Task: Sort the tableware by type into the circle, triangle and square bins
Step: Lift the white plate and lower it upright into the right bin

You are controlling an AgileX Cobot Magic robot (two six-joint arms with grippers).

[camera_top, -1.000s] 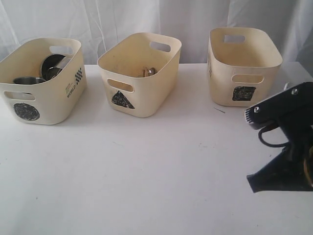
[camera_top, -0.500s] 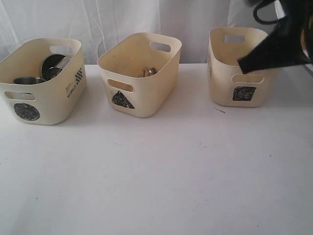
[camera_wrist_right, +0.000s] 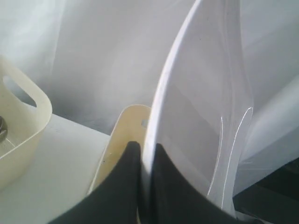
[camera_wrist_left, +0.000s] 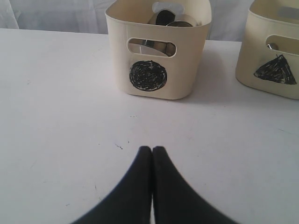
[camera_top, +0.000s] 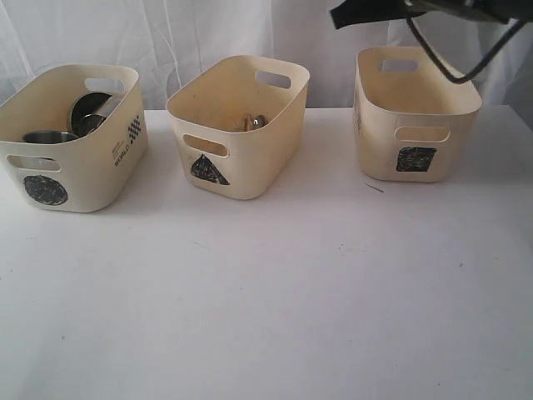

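White matte counter (camera_top: 266, 317): flat and uniform. A short dark scratch-like mark (camera_top: 373, 187) lies toward its right side, and a few faint dark specks (camera_wrist_left: 119, 146) are scattered elsewhere. White pleated fabric curtain (camera_top: 208, 33): hangs behind the counter's far edge, folds vertical, covering the background.

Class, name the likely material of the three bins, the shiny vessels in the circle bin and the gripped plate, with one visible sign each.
Circle bin, triangle bin, square bin: probably matt cream plastic, moulded with rounded corners and cut handles. Vessels: polished steel, judging by the mirror reflections. Plate: glossy white, ceramic or melamine; cannot tell which.
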